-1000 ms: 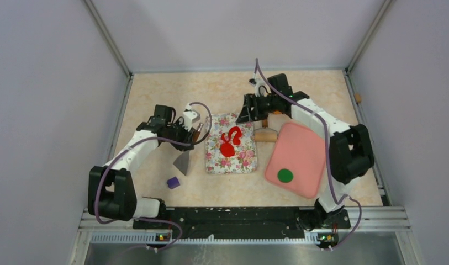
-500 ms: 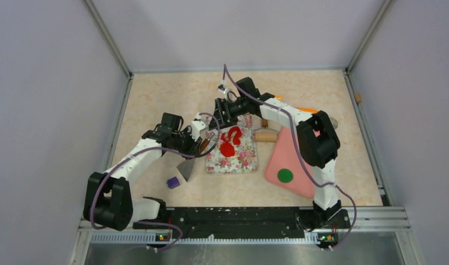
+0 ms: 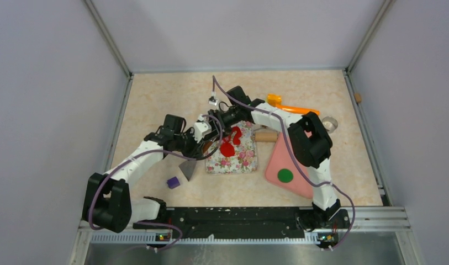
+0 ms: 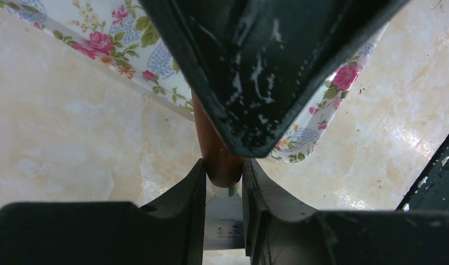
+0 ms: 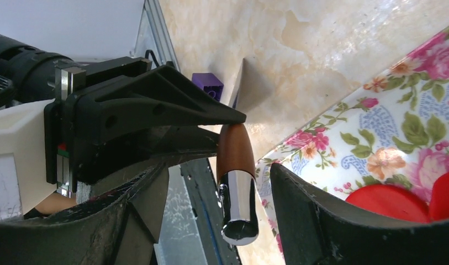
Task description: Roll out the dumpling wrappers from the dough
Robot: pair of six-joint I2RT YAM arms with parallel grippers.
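A bright red round dumpling wrapper (image 3: 227, 149) (image 5: 389, 202) lies on the floral mat (image 3: 241, 161) (image 5: 376, 127). A ragged red strip of dough (image 3: 236, 134) sits just behind it. My left gripper (image 3: 202, 144) (image 4: 224, 165) is shut on a scraper with a wooden handle (image 4: 211, 138) (image 5: 234, 149), its metal blade (image 3: 187, 167) (image 5: 247, 88) resting left of the mat. My right gripper (image 3: 216, 124) (image 5: 217, 176) stands open, its jaws on either side of the handle's chrome end (image 5: 238, 215) without touching it.
A wooden rolling pin (image 3: 266, 136) lies right of the mat, beside a pink board (image 3: 299, 157) carrying a green disc (image 3: 285, 175). An orange tool (image 3: 288, 105) and a metal ring (image 3: 329, 124) sit at the back right. A purple cube (image 3: 173, 182) (image 5: 207, 85) is near the blade.
My right arm has swung left from the rolling pin to the scraper's handle. The left arm has shifted slightly right, still holding the scraper.
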